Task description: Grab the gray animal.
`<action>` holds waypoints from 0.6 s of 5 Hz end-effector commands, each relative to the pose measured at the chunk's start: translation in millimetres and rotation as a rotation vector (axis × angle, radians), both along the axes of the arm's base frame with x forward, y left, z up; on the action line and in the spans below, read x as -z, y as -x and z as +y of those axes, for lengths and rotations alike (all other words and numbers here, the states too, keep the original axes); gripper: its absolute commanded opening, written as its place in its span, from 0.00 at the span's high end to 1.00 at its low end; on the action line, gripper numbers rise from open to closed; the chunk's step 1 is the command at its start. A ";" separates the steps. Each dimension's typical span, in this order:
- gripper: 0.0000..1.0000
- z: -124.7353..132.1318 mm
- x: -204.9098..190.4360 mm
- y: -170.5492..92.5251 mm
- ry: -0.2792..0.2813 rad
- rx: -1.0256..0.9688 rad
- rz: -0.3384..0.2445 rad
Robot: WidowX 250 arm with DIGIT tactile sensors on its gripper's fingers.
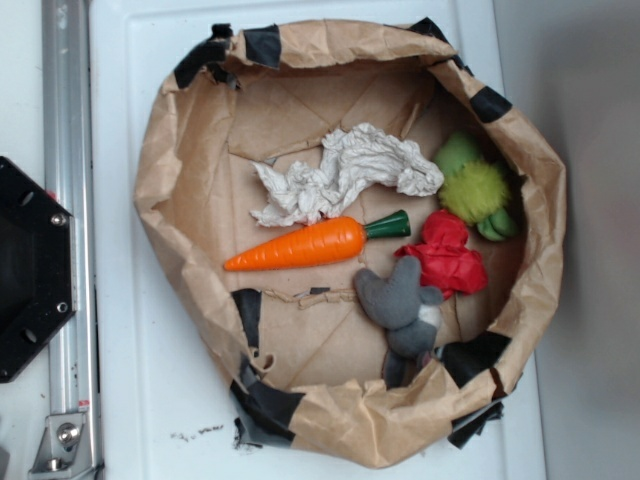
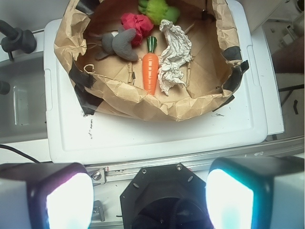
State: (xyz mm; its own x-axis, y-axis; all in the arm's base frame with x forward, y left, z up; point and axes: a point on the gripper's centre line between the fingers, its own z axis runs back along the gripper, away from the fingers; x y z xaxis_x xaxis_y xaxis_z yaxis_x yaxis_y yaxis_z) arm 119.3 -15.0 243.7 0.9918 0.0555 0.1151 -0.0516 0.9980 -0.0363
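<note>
The gray animal (image 1: 402, 303) is a small gray plush with floppy ears, lying at the lower right inside the brown paper bowl (image 1: 180, 150), touching the red cloth lump (image 1: 447, 254). In the wrist view the gray animal (image 2: 120, 44) lies at the upper left of the bowl (image 2: 190, 109). My gripper (image 2: 150, 195) is open and empty, its two pads (image 2: 69, 202) wide apart at the bottom of the wrist view, well short of the bowl, above the black robot base (image 2: 157, 191). The gripper does not show in the exterior view.
In the bowl also lie an orange carrot (image 1: 310, 245), crumpled white paper (image 1: 345, 175) and a fuzzy lime-green plush (image 1: 475, 188). The bowl stands on a white lid (image 1: 120, 350). A metal rail (image 1: 65, 150) and the black base (image 1: 30, 270) are at the left.
</note>
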 end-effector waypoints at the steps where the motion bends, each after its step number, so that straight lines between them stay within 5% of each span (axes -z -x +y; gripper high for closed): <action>1: 0.00 0.0 0.0 0.0 0.000 0.000 0.000; 2: 0.00 0.5 50.0 -50.0 0.012 0.166 0.041; 3: 0.00 -8.4 71.3 -99.2 0.023 0.306 -0.061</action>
State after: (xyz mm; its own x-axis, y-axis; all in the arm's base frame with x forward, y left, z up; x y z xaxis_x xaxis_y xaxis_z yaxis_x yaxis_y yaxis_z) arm 214.0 -24.1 162.1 0.9564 -0.2559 0.1409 0.2668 0.9616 -0.0643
